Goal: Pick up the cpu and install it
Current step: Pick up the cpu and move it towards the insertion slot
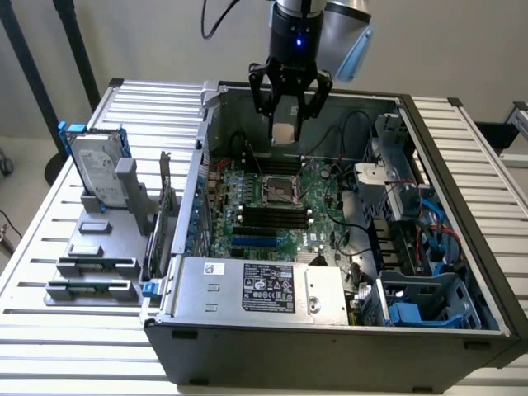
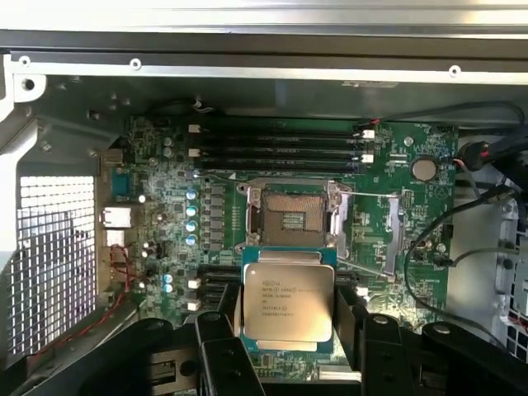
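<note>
cpu (image 2: 287, 289) is clamped in the claw (image 2: 287, 326), one finger on each of two opposite edges, shiny lid facing the wrist camera with the print showing. Edge grip makes sense: no finger on the underside contacts, and the chip hangs flat, parallel to the motherboard (image 2: 396, 165). In the exterior view the claw (image 1: 285, 124) hangs at the rim of the open case (image 1: 330, 346), with the cpu (image 1: 284, 134) well above the board and touching nothing else. Socket (image 2: 293, 219) sits just beside the chip in the wrist view, uncovered, contact field showing. Its retention frame looks swung open, though I can't be sure of the lever from here. So: pickup done, install not yet

Case contents: motherboard on the floor, dark memory sticks (image 2: 280, 144) in their slots near the socket, power supply (image 1: 264, 285) along the near wall, drive cage (image 1: 396, 190) on the exterior view's right. Outside the case, on the table (image 1: 33, 247), a grey fixture (image 1: 91, 268) holds the hard drive (image 1: 95, 165) standing on edge in its blue bracket
</note>
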`<state>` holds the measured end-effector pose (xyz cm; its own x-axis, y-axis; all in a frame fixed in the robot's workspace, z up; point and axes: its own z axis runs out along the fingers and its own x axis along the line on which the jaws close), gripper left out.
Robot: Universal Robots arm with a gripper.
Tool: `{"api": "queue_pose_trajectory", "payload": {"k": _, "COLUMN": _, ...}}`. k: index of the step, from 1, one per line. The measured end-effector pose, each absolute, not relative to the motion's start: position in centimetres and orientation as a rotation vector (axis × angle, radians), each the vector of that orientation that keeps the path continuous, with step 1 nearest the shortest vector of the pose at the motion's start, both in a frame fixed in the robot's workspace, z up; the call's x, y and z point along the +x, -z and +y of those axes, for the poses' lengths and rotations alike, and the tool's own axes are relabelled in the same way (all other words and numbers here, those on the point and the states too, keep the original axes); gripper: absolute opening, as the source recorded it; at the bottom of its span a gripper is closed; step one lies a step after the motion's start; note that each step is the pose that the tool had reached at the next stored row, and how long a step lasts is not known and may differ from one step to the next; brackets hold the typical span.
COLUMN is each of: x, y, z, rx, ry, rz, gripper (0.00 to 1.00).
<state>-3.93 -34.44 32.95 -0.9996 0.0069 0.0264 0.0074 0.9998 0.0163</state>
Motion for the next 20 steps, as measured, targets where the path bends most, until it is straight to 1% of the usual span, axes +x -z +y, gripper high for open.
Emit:
{"api": "queue_pose_trajectory", "payload": {"k": 7, "x": -3.5, "y": -31.7, "z": -34.0, "rx": -0.042, "ry": 0.026, "rz": -3.115, "gripper": 0.55}}
{"api": "queue_pose_trajectory", "payload": {"k": 13, "x": -3.3, "y": -30.6, "z": -32.7, "rx": -0.043, "ry": 0.026, "rz": -3.115, "gripper": 0.55}}
{"api": "queue_pose_trajectory", "payload": {"k": 20, "x": -3.3, "y": -29.6, "z": -32.6, "rx": -0.043, "ry": 0.026, "rz": -3.114, "gripper": 0.55}}
